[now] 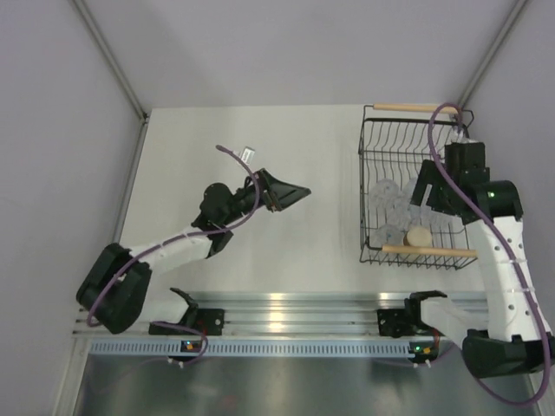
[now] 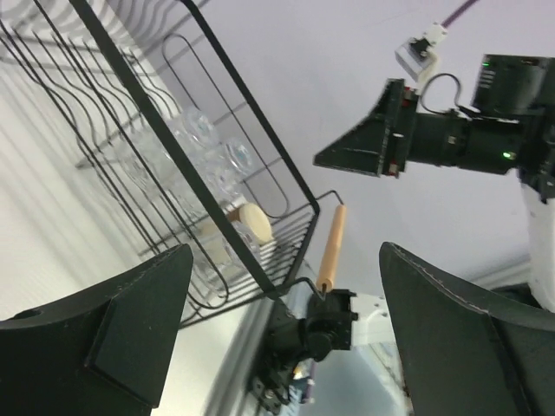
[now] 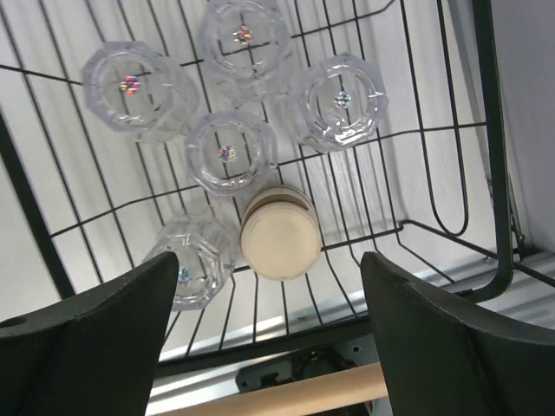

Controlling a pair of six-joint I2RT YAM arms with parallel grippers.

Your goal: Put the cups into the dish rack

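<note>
Rack [image 1: 362,186]: black wire basket, rectangular, thin rods with wavy dividers at the far end, sitting on the right side of the table [image 1: 260,147].
Handles [image 1: 429,252]: round bars of pale wood, one across each end of the rack.
Clear cups [image 3: 227,153]: five of them, all down on the rack's floor grid toward its near end. They are see-through plastic with faceted walls, each with a small glint at its centre. They sit bunched close together; whether any two actually touch, I cannot tell.
Tan cup [image 3: 279,238]: in the rack too. It is shorter and round, with a smooth matte tan face turned up at the wrist camera and a brown band round the edge. It sits tight beside two clear cups, close to the near handle.
Right gripper [image 3: 269,260]: hanging over the near end of the rack, right above the cups. Its black wedge-shaped fingers are spread apart, with nothing between them, and they are clear of every cup.
Left gripper [image 2: 284,250]: out over the middle of the table, well apart from the rack and pointed toward it. Its broad dark fingers are spread wide and hold nothing.
Table: white, flat, matte.
Rail [image 1: 286,303]: ribbed, shiny metal strip along the near edge, with both arm bases bolted on.
</note>
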